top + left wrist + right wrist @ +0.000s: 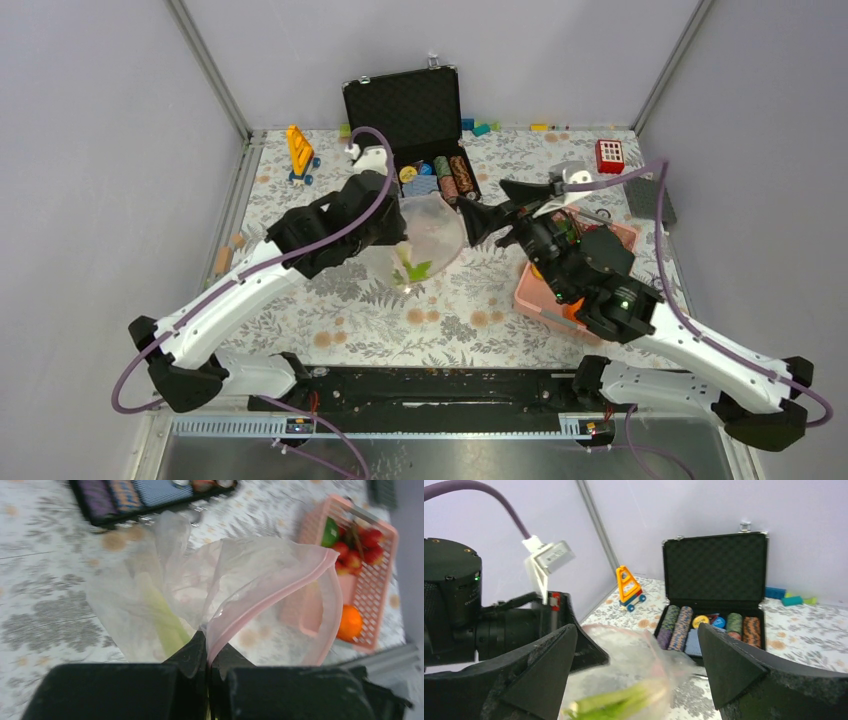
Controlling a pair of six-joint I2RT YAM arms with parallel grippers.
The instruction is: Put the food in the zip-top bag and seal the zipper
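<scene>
Pale lilac walls (110, 150) enclose a flowered surface (450, 315). The left pincer (207, 647) clamps the pink zipper (270, 598) of the clear bag (250, 565), whose mouth gapes toward the right pincer (490, 207), spread wide just beside it. Celery (162, 614) lies lengthwise inside, one end toward the clamp. A white tag's (549, 557) print is too blurred to read. Beyond stand a pink basket (533, 298) and an open case (400, 105).

overhead view looks down; both wrist views sit close, sharing the bag (432, 228).

So the right gripper (636, 635) is seen spread wide, the crinkly zip-top bag (624, 660) framed between its fingers, a celery stalk (616, 702) glimpsed through the plastic. An open chip case (716, 570) is parked behind.
</scene>
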